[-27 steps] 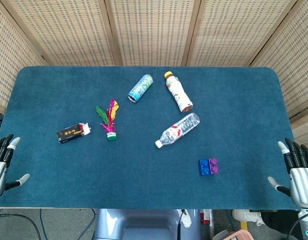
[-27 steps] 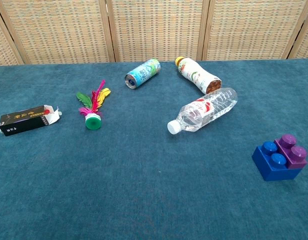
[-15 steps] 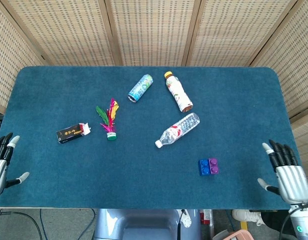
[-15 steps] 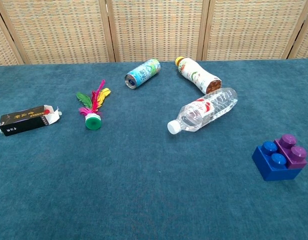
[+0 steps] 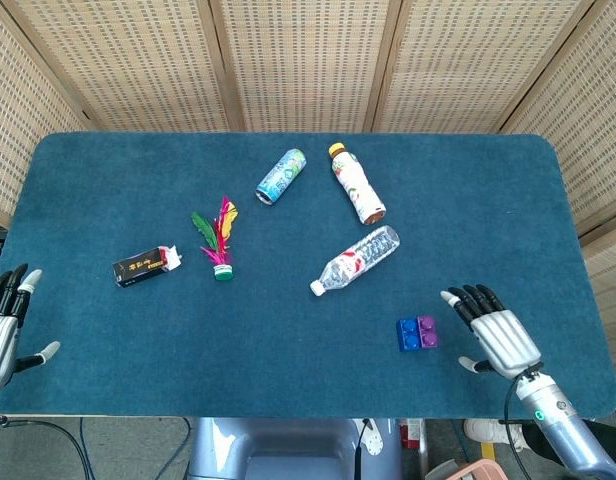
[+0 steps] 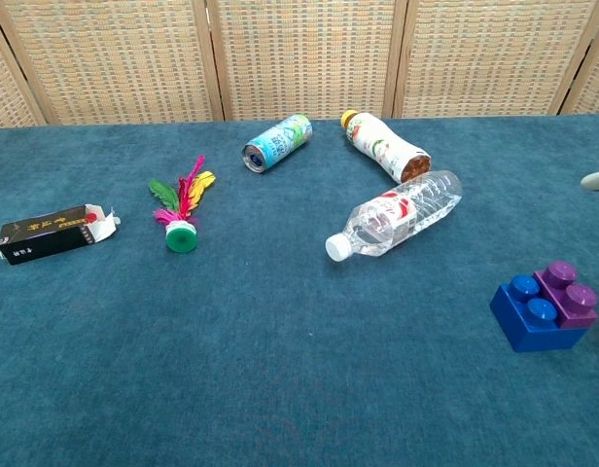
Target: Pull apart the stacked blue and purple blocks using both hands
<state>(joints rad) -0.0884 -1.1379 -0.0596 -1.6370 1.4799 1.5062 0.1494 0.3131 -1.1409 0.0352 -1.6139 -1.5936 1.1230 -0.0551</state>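
While the joined blue and purple plastic stud blocks [image 5: 417, 333] lie side by side, the empty, spread-fingered right hand [image 5: 496, 334] sits just beside their purple end, the splayed, empty left hand [image 5: 2, 326] well apart.

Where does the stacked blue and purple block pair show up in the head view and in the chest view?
Head view: blocks lie lower right of centre, just left of the right hand.
Chest view: blocks sit at the lower right edge.
Shared landmark: the clear water bottle lies up-left of them in both.

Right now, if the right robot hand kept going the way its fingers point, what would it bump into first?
Probably nothing: the right robot hand points up-left past the joined blue and purple blocks; the water bottle looks off-line.
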